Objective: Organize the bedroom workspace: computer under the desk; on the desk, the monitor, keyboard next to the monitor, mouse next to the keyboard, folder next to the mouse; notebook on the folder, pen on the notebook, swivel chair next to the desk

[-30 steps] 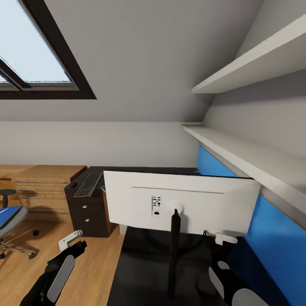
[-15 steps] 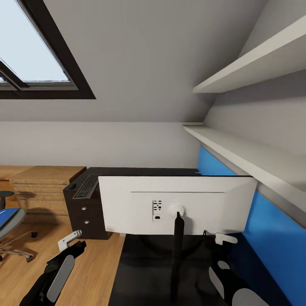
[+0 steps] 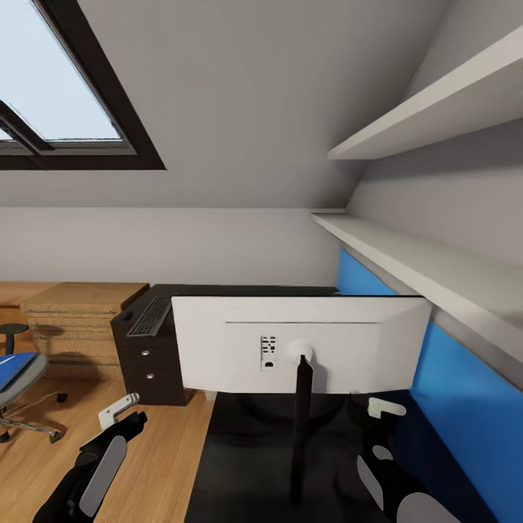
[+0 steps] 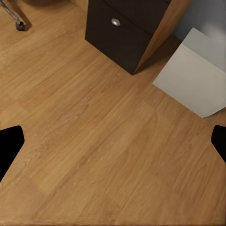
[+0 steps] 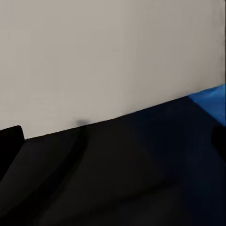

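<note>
The monitor (image 3: pixel 298 345) stands on the black desk (image 3: pixel 240 450) with its pale back toward me, on a thin black stand. The keyboard (image 3: pixel 150 315) lies on the far desk wing above the drawer unit (image 3: pixel 149 367), with the small dark mouse (image 3: pixel 124 317) at its left. At the left edge is the swivel chair (image 3: pixel 22 385) with the blue folder (image 3: pixel 9 367) on its seat. My left gripper (image 3: pixel 123 415) hangs open over the floor; its view shows a pale box, apparently the computer (image 4: pixel 197 77). My right gripper (image 3: pixel 379 414) is open behind the monitor's (image 5: pixel 113 52) lower right corner.
Light wooden low shelving (image 3: pixel 80 312) lines the far wall left of the desk. A blue wall panel (image 3: pixel 465 407) and two grey shelves (image 3: pixel 421 269) run along the right. Wooden floor (image 4: pixel 94 155) lies between chair and desk. A skylight (image 3: pixel 51 94) is up left.
The monitor has turned slightly, its right end drawing inward and its lower edge sitting a little higher. The view wobbled left and back. Both arms look unchanged.
</note>
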Controlling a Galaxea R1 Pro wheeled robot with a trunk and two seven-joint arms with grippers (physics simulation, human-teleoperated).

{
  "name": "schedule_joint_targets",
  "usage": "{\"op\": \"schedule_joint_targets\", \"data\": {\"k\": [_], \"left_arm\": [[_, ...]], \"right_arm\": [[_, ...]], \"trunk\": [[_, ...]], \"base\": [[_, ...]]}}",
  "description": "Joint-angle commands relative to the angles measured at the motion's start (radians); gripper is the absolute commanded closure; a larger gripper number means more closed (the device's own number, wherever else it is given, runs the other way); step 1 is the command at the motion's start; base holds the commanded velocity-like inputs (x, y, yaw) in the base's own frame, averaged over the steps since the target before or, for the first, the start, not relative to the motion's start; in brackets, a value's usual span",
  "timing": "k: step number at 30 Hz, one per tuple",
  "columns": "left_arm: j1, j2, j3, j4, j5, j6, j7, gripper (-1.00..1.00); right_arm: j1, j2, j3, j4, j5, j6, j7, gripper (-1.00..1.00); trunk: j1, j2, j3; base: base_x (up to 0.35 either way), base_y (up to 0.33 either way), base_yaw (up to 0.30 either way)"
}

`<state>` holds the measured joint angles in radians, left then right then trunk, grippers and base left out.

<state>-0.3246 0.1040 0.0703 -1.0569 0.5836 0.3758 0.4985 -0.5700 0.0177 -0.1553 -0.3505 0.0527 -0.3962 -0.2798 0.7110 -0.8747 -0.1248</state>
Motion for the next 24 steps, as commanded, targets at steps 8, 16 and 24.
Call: {"op": "schedule_joint_targets", "data": {"k": [8, 16, 24], "left_arm": [[-0.001, 0.0, -0.001, -0.002, 0.008, 0.003, 0.006, -1.0], [-0.001, -0.001, -0.001, -0.002, 0.007, 0.003, 0.005, -1.0], [-0.001, -0.006, -0.004, -0.003, 0.006, -0.001, 0.003, -1.0]], "right_arm": [[-0.001, 0.001, -0.004, 0.001, 0.006, -0.004, -0.002, -1.0], [-0.001, 0.004, -0.003, 0.0, 0.007, -0.003, -0.003, -1.0], [-0.001, 0.031, 0.0, -0.004, 0.012, 0.007, -0.033, -1.0]], "trunk": [[0.0, -0.001, -0.002], [0.0, -0.001, -0.002], [0.0, -0.001, -0.002]], "base": [[-0.332, 0.0, 0.0], [-0.334, 0.002, 0.0], [-0.293, 0.157, 0.0]]}}
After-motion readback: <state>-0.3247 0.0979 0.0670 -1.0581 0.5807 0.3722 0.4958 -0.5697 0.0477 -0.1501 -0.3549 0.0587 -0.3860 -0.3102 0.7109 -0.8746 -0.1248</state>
